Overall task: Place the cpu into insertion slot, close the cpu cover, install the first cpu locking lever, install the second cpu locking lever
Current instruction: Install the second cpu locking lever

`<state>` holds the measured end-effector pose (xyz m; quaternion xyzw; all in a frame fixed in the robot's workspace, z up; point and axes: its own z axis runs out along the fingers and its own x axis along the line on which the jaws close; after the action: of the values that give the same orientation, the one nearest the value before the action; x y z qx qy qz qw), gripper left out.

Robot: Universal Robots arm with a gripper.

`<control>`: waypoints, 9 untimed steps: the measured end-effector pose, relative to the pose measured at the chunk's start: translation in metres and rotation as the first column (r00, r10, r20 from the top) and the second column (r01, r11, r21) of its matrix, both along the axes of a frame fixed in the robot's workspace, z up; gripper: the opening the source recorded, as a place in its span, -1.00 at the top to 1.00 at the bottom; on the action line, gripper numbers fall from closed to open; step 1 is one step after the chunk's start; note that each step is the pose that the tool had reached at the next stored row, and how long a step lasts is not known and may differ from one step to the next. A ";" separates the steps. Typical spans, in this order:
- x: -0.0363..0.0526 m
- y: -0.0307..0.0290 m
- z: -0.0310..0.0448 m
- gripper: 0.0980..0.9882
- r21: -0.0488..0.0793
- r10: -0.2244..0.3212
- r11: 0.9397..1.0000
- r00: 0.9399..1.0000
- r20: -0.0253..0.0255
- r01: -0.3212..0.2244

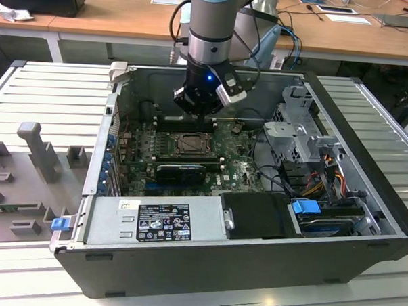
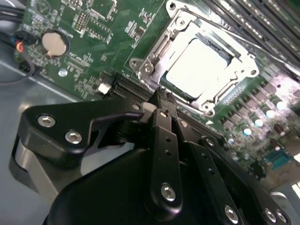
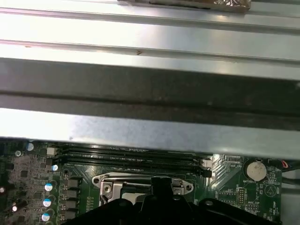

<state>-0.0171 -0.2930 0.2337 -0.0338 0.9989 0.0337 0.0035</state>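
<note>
Item one, your landmark: the insertion slot point(image 1: 189, 144), a small square socket with a silvery rim, set in the green circuit board point(image 1: 241, 165) inside the open dark-grey computer case point(image 1: 267, 264). You see the socket in both wrist views as well point(image 2: 199, 65) point(image 3: 143, 186).

Item two: the cpu point(image 2: 199, 63), a flat square chip with a pale metal face, lies inside the socket, glaring bright in the second wrist view.

Item three: the cpu cover point(image 2: 154, 51), a thin silvery frame plate with a large window, appears to lie down around the chip; the glare leaves you unable to confirm it is fully seated.

Item four: your black claw point(image 2: 164, 98) hangs just above the socket's near edge in the second wrist view, fingers point(image 2: 165, 136) pressed together, nothing between them. In the exterior view the claw point(image 1: 199, 112) sits over the socket's far side.

Item five: long black memory slots point(image 3: 131, 152) run just beyond the socket.

Item six: a round silver coin battery point(image 2: 53, 43) sits on the board, well apart from the socket.

Item seven: a grey labelled power supply box point(image 1: 153, 222) lies on the side of the socket nearest the exterior camera.

Item eight: the case rests on a ribbed grey table point(image 1: 51, 92).
</note>
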 end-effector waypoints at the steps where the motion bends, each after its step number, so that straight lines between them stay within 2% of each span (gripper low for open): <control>1: 0.0000 0.0000 0.0035 0.98 0.000 0.000 1.000 1.000 0.000 0.000; 4: 0.0001 -0.0016 0.0053 0.98 0.000 0.000 1.000 1.000 0.000 0.000; 9: 0.0000 -0.0177 0.0044 0.98 -0.002 -0.001 1.000 1.000 0.000 0.001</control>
<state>-0.0170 -0.3107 0.2381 -0.0331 0.9989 0.0325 0.0035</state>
